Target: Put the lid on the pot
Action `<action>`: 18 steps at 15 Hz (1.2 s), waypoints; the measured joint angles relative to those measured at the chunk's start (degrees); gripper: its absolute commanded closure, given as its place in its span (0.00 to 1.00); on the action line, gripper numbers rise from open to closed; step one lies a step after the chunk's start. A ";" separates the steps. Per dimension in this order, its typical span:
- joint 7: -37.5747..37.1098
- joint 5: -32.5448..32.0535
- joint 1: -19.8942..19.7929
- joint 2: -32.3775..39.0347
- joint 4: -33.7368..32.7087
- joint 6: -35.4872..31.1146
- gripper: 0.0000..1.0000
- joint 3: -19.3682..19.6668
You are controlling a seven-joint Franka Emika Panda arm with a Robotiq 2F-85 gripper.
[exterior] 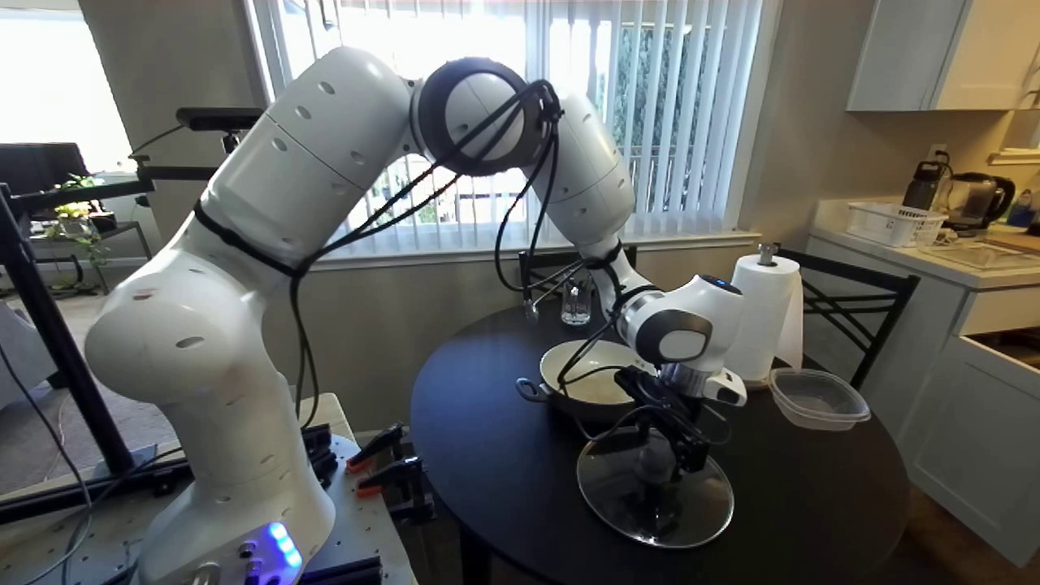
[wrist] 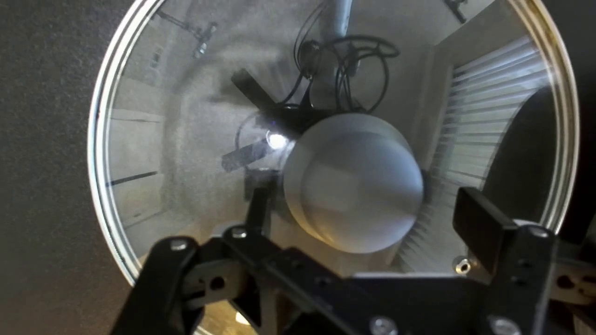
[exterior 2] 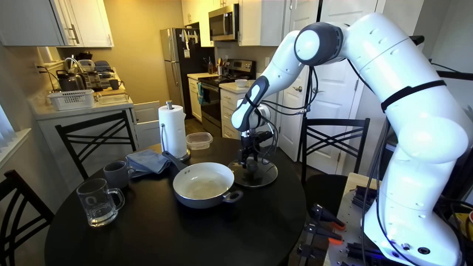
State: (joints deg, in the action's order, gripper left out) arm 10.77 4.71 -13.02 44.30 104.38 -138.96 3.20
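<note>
The lid (exterior 2: 263,178) lies flat on the dark worktop (exterior 2: 166,236), just beside the pot (exterior 2: 203,185); whether they touch I cannot tell. The claw (wrist: 363,201) hangs over it with fingers (wrist: 484,228) apart, one on either side of the upturned knob (wrist: 354,184), a gap showing on both sides. That knob, grey, rounded and satin-smooth, looks the right place to take hold: a level squeeze around its middle, since the sloping cap may slip if pinched high. The lid's glass should handle as stiff, moderately heavy and breakable, so it calls for a gentle landing on the pot; the shiny metal rim (wrist: 98,139) probably bears small knocks better. The pot has a pale, smooth interior, a dark outer wall, a long handle (exterior 2: 173,161) and, opposite, a loop handle (exterior 2: 233,198). Near the pot's long handle lies a soft-looking folded cloth (exterior 2: 147,161); across the pot from the lid stands a thick-walled glass mug (exterior 2: 98,203).
</note>
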 measured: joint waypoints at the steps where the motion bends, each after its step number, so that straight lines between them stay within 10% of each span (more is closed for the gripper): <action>1: -0.88 0.00 0.01 0.20 0.05 0.00 0.00 0.05; 18: -11.59 0.01 3.12 -2.99 9.12 -9.46 0.00 2.52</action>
State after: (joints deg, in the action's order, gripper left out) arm -0.83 4.71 -9.91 41.31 113.51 -148.42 5.72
